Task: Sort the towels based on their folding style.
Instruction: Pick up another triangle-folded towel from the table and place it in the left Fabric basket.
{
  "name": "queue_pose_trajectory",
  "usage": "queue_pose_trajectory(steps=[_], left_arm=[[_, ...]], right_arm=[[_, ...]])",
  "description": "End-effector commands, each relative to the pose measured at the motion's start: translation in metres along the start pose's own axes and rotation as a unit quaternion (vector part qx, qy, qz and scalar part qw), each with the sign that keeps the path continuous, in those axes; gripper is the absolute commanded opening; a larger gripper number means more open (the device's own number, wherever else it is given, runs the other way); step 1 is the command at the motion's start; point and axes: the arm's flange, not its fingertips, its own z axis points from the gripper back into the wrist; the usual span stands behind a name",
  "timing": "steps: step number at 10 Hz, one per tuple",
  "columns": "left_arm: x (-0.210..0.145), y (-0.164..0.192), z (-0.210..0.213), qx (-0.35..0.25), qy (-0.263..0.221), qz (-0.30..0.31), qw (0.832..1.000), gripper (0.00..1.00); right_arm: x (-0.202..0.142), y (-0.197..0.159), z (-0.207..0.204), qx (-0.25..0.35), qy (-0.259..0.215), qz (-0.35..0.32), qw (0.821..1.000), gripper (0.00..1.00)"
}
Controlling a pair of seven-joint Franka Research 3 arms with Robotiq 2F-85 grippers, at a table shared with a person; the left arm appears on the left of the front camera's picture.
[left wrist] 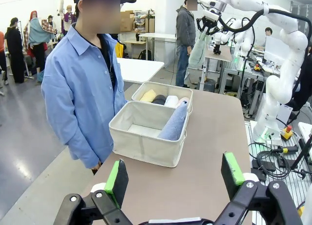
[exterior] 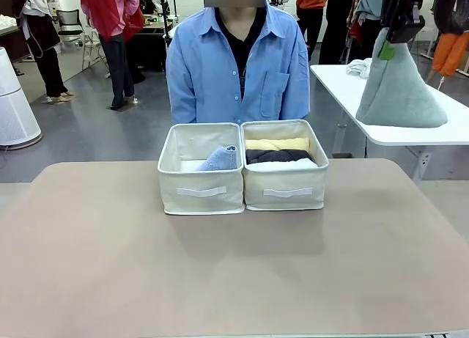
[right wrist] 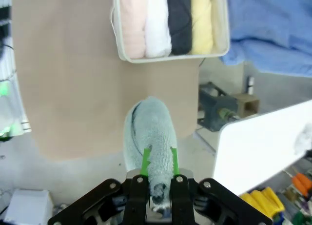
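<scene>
Here the right gripper (exterior: 390,46) is clamping the grey-green cone (exterior: 399,89) by its tip, base hanging down. The left box (exterior: 201,193) is lying leftward of it, past the right box (exterior: 286,193). The left gripper (left wrist: 173,173) is gaping wide, empty.

Tan table (exterior: 95,265) — two cream boxes (exterior: 201,195)

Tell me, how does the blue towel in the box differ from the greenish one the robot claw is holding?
The light blue towel leans inside the left box; the pale grey-green towel hangs in the air off to the side. The blue one lies free; the grey-green one is pinched at its narrow tip by the right gripper, wide end down. Only the grey-green one is cone-shaped.
</scene>
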Motion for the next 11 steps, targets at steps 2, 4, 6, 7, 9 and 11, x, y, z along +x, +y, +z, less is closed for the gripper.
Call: queue_pose_trajectory(steps=[2,4,6,7,9,11], left_arm=[[0.001,-0.002,0.001,-0.001,-0.003,-0.003,1.0,1.0],[0.001,-0.002,0.001,-0.001,-0.003,-0.003,1.0,1.0],[0.001,-0.002,0.001,-0.001,-0.003,-0.003,1.0,1.0],[0.001,-0.002,0.001,-0.001,-0.003,-0.003,1.0,1.0],[0.001,-0.002,0.001,-0.001,-0.003,-0.003,1.0,1.0],[0.001,-0.002,0.001,-0.001,-0.003,-0.003,1.0,1.0]], right_arm=[[0.003,0.001,0.012,-0.011,-0.006,0.011,1.0,0.0],[0.028,0.0,0.001,-0.012,-0.011,-0.011,1.0,0.15],[0.123,-0.012,0.01,-0.041,-0.065,0.003,0.997,0.15],[0.166,-0.023,0.006,-0.037,-0.085,0.007,0.996,0.15],[0.233,-0.04,-0.007,-0.027,-0.108,-0.003,0.994,0.15],[0.289,-0.053,-0.025,-0.019,-0.124,0.007,0.992,0.15]])
